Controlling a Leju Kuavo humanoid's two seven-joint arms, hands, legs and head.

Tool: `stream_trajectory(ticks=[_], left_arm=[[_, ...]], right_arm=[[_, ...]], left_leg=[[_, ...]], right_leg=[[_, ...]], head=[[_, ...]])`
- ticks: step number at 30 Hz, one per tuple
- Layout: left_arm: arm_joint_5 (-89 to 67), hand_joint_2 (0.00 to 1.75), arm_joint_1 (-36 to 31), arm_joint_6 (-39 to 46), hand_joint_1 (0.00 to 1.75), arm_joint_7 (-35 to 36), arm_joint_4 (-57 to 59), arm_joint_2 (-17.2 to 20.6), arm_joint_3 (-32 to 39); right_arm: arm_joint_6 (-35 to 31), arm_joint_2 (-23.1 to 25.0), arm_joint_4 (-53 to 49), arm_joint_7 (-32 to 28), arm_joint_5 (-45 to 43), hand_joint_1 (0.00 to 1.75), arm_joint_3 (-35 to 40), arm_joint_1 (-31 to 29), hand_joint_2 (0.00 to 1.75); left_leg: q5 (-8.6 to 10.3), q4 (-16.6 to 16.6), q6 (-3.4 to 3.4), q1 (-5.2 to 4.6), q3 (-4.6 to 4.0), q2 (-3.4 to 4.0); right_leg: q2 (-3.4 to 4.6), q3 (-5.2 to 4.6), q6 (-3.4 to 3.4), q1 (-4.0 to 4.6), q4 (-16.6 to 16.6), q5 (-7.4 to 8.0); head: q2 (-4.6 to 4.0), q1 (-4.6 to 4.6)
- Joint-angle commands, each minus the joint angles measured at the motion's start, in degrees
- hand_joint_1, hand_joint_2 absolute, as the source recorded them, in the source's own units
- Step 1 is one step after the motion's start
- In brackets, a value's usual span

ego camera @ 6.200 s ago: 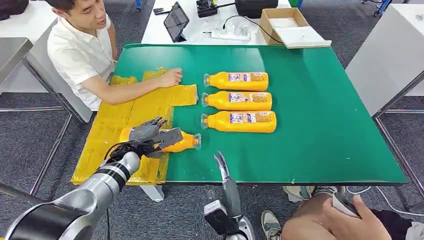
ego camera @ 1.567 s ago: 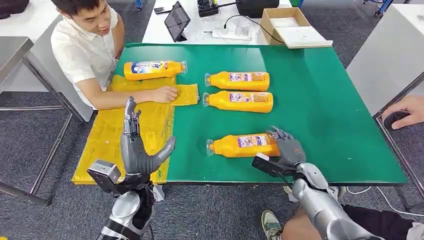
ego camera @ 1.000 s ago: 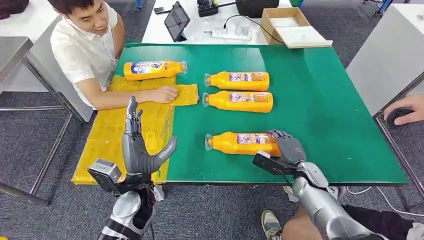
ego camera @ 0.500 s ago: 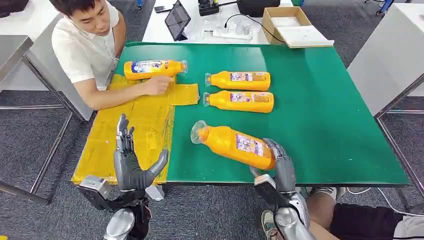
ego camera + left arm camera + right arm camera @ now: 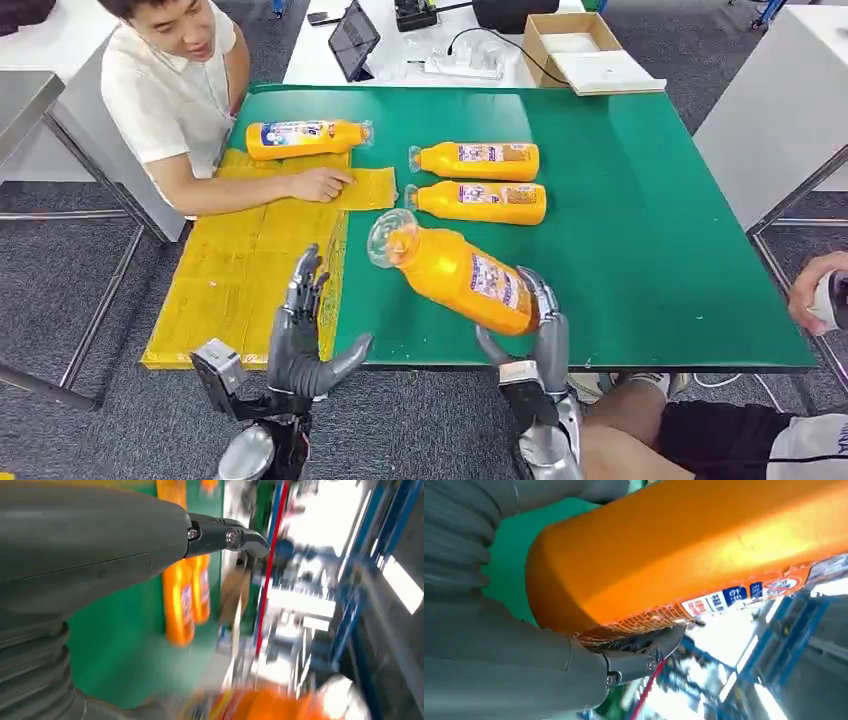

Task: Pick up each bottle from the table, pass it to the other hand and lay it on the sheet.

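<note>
Lifted since before, bottle (image 5: 455, 277) grasped by my right hand (image 5: 535, 335), cap toward ten o'clock, facing released left hand (image 5: 305, 345) for handover

Right silver arm raised, dark-fingered right hand (image 5: 535, 335) gripping the base of a tilted orange plastic bottle (image 5: 455, 276), left hand (image 5: 305, 335) upright, fingers spread, empty

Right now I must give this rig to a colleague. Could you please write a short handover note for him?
Right hand: holds the lifted bottle by its base, cap end pointing toward the left hand.
Left hand: open, raised near the table's front edge, holding nothing.
Done: one bottle lies at the far edge of the yellow sheet.
Left: pass the lifted bottle across and lay it down, then the two bottles on the green table.
</note>
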Motion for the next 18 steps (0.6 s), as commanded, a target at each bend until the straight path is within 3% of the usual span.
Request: stream_trajectory(ticks=[1, 14, 18], left_arm=[[2.18, 1.75, -5.44, -7.04, 0.0, -0.11, 8.77, 3.1, -3.43], [4.07, 1.75, -7.93, -10.44, 0.0, 0.58, 12.33, 2.69, -3.8], [3.84, 1.75, -9.86, -7.74, 0.0, 1.24, 14.37, 1.04, -3.15]], right_arm=[[2.22, 3.7, 20.3, -1.92, -2.03, 1.75, 10.19, -9.49, 1.75], [0.3, 3.57, 24.54, -1.92, -2.11, 1.75, 15.16, -14.69, 1.75], [-1.66, 5.43, 25.68, -1.92, 0.03, 1.75, 20.71, -13.95, 1.75]], left_leg=[[-0.07, -0.12, -0.13, 0.06, 0.36, 0.32], [0.01, -0.06, -0.06, 0.02, 0.11, 0.02], [-0.05, -0.08, -0.12, 0.03, 0.26, 0.09]], right_leg=[[0.23, 0.27, -0.15, 0.08, -0.11, 0.01], [0.04, 0.1, -0.07, 0.02, -0.03, 0.0], [0.09, 0.22, -0.12, 0.04, -0.04, -0.04]], head=[[0.0, 0.0], [0.0, 0.02], [0.0, 0.0]])
